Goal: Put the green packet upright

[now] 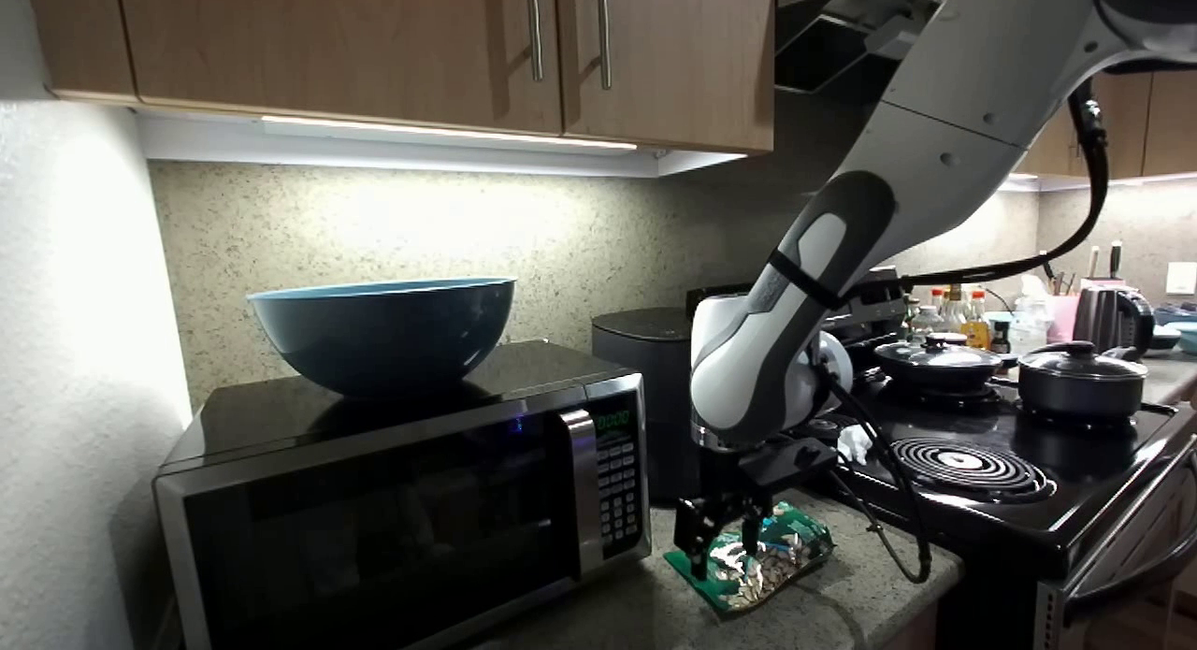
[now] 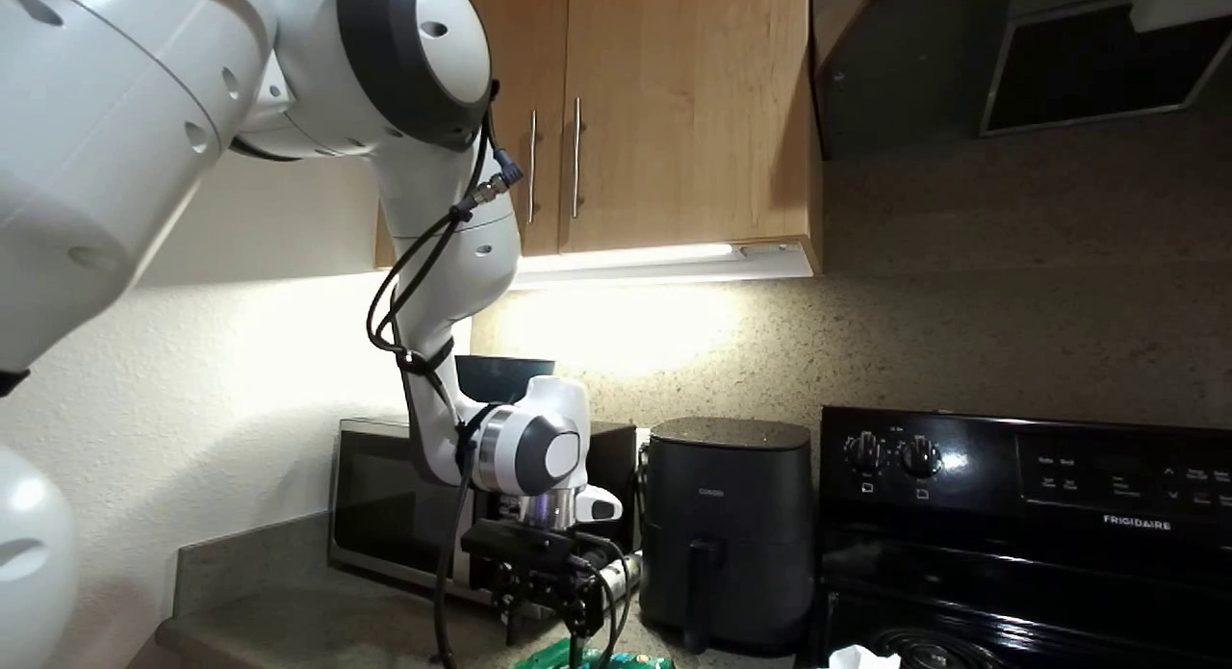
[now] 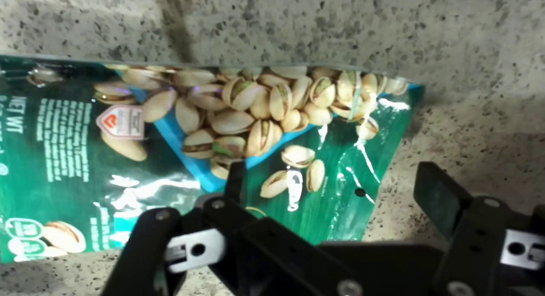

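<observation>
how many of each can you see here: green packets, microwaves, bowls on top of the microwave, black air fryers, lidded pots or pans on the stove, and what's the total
Green packet: 1
Microwave: 1
Bowl on top of it: 1
Black air fryer: 1
Lidded pots or pans: 2
Total: 6

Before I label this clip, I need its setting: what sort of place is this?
Most likely a home kitchen: a black coil-burner electric stove, a boxy silver-and-black microwave, and light-brown wooden wall cabinets above it.
</observation>
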Action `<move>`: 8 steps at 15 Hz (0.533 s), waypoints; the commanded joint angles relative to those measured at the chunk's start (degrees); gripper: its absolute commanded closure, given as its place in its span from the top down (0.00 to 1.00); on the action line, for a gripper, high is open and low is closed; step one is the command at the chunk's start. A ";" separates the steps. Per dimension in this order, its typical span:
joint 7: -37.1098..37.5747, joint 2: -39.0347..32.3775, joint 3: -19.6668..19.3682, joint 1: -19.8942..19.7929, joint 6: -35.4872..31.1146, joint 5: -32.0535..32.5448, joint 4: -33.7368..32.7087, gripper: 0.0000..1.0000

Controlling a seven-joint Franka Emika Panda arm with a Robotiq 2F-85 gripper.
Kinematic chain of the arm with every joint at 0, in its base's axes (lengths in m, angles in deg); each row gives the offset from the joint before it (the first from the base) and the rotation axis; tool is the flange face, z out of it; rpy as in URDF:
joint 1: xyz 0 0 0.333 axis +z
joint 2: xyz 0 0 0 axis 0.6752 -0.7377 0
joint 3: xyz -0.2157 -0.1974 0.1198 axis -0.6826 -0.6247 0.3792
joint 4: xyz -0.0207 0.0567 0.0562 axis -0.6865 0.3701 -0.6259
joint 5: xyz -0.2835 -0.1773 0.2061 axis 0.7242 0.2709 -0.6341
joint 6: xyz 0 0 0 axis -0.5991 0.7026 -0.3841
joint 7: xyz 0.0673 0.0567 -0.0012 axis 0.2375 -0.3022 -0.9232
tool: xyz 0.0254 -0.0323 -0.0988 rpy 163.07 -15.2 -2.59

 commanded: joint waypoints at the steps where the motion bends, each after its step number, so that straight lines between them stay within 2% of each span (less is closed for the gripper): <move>1: 4.24 -1.29 -2.12 1.42 0.62 2.68 -1.18 1.00; 8: 4.85 -0.87 -2.18 4.78 -0.74 6.00 -0.28 1.00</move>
